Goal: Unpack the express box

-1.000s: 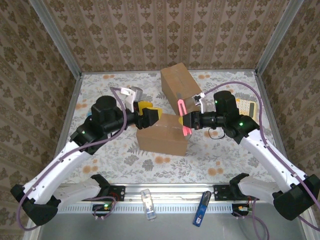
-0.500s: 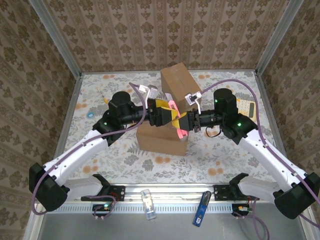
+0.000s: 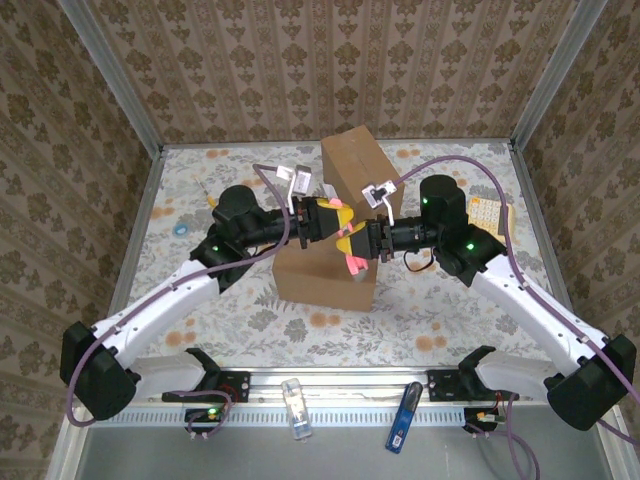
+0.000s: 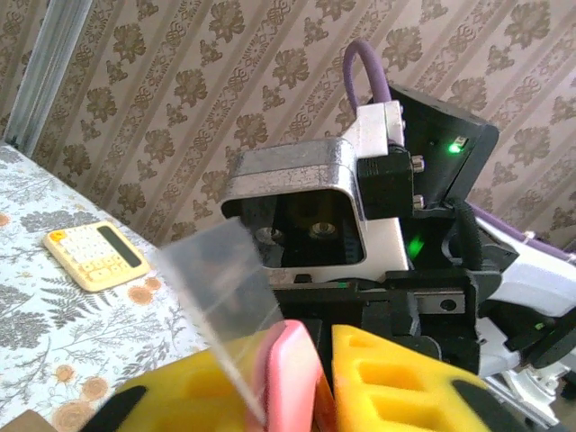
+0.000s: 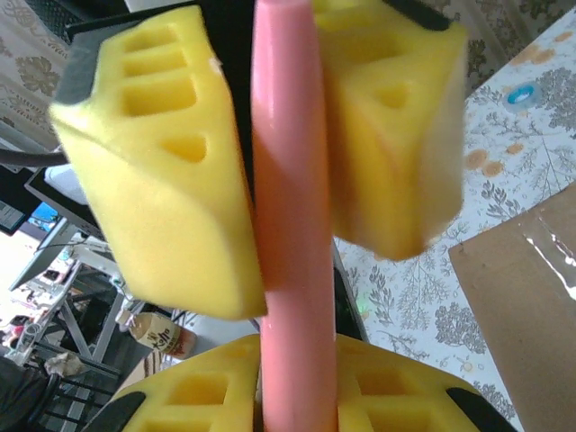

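My left gripper (image 3: 338,222) and my right gripper (image 3: 358,245) meet nose to nose over the middle of the table (image 3: 200,300). Both are closed narrow on one pink stick (image 3: 353,263). In the right wrist view the stick stands upright. My right pads (image 5: 180,396) pinch its lower end and my left pads (image 5: 162,162) press on it higher up from both sides.

The box (image 3: 320,285) lies flat right under the two grippers, with clear tape along its top. The stick's lower end hangs over the box's right part; I cannot tell whether it touches the cardboard. A second box (image 3: 355,175) sits behind it, towards the back wall.

A clear scrap of film (image 4: 220,279) shows beside the stick in my left wrist view. A calculator (image 3: 487,213) lies well off to the right.
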Tool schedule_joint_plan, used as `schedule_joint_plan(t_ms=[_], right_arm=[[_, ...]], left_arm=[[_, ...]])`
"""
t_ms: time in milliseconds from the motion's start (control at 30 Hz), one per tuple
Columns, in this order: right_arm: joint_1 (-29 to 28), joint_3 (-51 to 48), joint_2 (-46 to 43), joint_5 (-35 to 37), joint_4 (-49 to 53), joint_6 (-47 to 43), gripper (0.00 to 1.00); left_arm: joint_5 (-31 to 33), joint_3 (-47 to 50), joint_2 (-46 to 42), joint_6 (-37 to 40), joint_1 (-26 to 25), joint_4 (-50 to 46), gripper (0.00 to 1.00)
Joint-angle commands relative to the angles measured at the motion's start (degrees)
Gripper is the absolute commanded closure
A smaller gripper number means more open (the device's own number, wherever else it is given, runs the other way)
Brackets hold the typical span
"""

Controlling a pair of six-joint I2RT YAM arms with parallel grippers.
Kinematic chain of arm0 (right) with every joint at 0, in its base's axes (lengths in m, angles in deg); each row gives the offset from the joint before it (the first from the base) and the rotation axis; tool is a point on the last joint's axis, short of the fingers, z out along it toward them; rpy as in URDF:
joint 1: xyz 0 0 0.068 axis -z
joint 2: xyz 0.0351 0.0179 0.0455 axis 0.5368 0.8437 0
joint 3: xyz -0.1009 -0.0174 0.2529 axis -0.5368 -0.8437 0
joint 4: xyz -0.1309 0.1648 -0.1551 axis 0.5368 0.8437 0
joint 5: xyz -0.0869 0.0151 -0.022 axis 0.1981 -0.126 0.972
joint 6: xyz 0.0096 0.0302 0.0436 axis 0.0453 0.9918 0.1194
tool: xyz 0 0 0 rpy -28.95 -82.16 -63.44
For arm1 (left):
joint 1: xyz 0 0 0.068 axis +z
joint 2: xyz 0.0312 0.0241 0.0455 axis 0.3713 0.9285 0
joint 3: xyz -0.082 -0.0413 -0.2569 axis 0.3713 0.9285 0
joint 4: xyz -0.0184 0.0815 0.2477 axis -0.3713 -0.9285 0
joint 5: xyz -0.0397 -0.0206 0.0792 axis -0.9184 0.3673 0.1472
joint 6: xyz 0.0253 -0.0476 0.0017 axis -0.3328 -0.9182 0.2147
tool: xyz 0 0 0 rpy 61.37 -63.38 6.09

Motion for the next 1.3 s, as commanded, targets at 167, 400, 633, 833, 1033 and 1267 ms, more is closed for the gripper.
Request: schedule_joint_plan(t_ms=[167,400,633,833,1033,1267], right_arm=[[-0.3,-1.87,-1.79,3.65,-12.56,7.4,0.91],[-0.97,-6.95,-3.23,7.22,-23.16,13.65,0.72],[-3.61,-8.47,-1.83,9.66,-28.62,15.8,0.64],[-4.83,-8.83,-0.7,10.41,-30.74,16.51,0.62],[-5.22,-8.89,1.04,10.33,-31.96,16.43,0.57],[-5.58,-7.85,2.97,10.22,-33.02,16.86,0.65]], left_arm=[[3.11,2.51,-1.95,1.27,0.57,0.37,1.0],[6.88,5.42,-3.19,-2.53,2.33,5.55,1.0],[7.4,7.08,-2.6,-6.27,3.84,10.66,1.0],[7.54,7.88,-1.64,-8.89,4.61,14.31,1.0],[7.18,7.82,-0.3,-11.06,4.71,16.97,1.0],[7.24,7.84,-0.12,-11.8,4.71,17.2,1.0]])
